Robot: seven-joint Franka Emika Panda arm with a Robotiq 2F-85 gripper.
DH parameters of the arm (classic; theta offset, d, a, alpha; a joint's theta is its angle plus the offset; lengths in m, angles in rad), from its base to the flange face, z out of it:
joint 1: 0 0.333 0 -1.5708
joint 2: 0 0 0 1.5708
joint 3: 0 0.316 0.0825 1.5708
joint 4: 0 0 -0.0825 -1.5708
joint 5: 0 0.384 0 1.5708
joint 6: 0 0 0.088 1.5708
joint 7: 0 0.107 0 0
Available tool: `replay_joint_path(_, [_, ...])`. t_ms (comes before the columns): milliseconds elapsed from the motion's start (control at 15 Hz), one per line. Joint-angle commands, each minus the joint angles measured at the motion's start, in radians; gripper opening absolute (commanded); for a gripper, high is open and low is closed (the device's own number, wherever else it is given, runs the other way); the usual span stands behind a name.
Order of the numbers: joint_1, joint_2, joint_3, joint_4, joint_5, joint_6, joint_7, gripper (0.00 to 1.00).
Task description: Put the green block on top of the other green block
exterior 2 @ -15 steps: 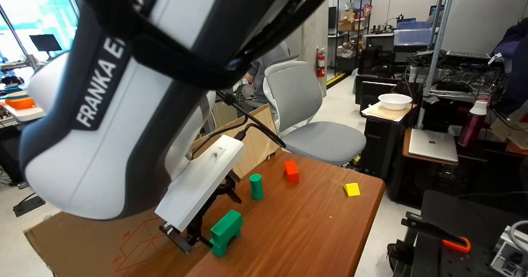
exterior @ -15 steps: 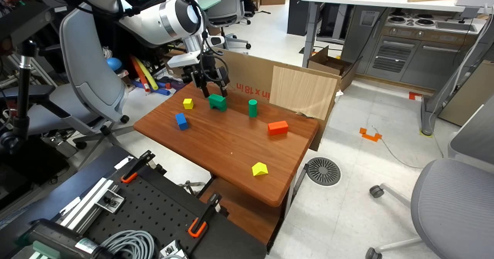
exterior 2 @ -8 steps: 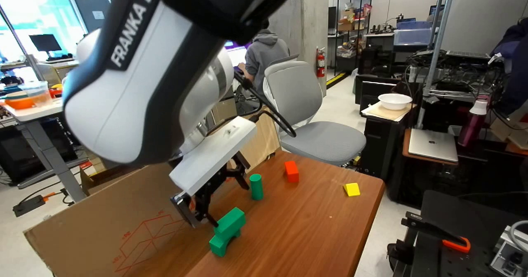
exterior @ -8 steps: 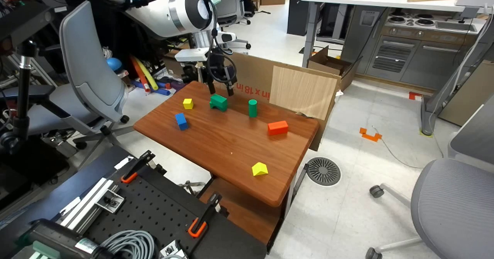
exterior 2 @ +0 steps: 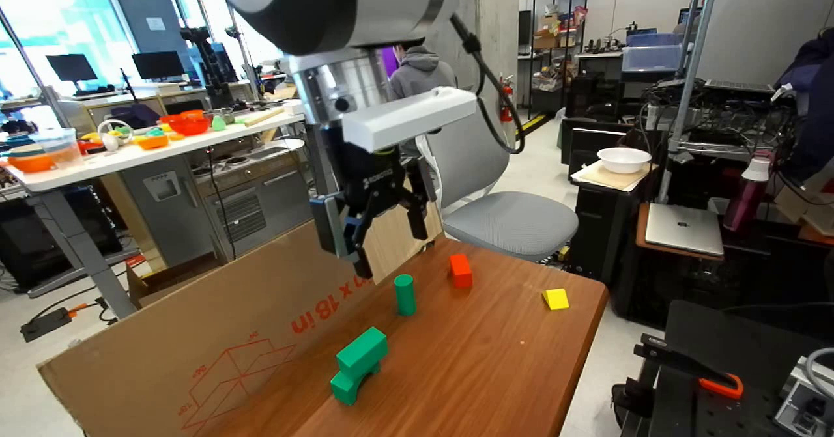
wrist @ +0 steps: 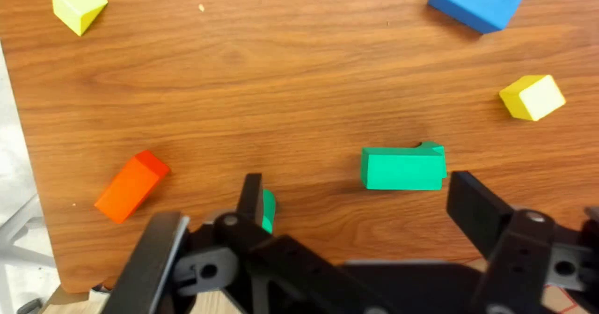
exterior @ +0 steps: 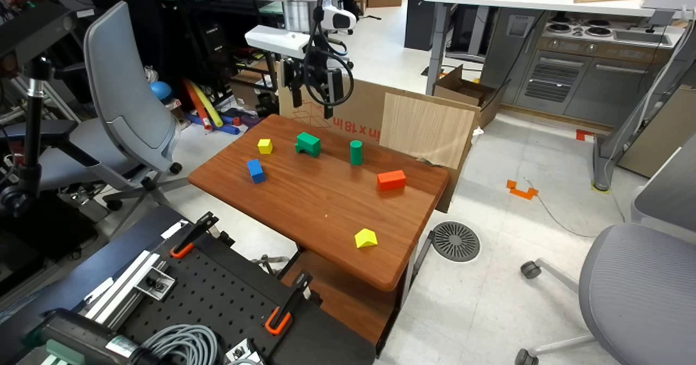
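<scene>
**Green block (exterior 2: 362, 352) sits on the other green block (exterior 2: 344, 389), pincer (exterior 2: 393, 252) wide!**

Here's the wooden table (exterior: 310, 202), broad across the scene, with a cardboard panel (exterior 2: 163, 359) upright along one edge, red print across it. Up high, in both exterior views, hangs the pincer, jaws far apart, clear of every block! And look at the pair: the green block lies flat on top of the other green block, one end of the lower one poking out, a curved cut-out showing in its side. Out on the wood, the red block (exterior: 391, 180) and, well apart from it, the blue block (wrist: 477, 3), both lying at a slant. Standing upright between the green pair and the red block, the green cylinder (exterior 2: 404, 295)! Toward a corner of the table, a yellow wedge (exterior: 366, 238); near the blue block, a yellow cube (wrist: 532, 98).
</scene>
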Motion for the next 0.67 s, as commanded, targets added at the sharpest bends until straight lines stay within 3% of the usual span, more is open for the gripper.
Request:
replay_joint_path(0, [-0.052, -0.164, -0.006, -0.204, 0.033, 0.085, -0.057, 1.0])
replay_joint_path(333, [-0.062, -0.274, -0.07, -0.347, -0.057, 0.129, 0.027, 1.0])
replay_joint_path(400, [-0.065, -0.208, -0.051, -0.266, -0.023, 0.107, -0.01, 1.0])
replay_joint_path(600, [-0.069, -0.243, -0.065, -0.313, -0.041, 0.107, 0.004, 1.0])
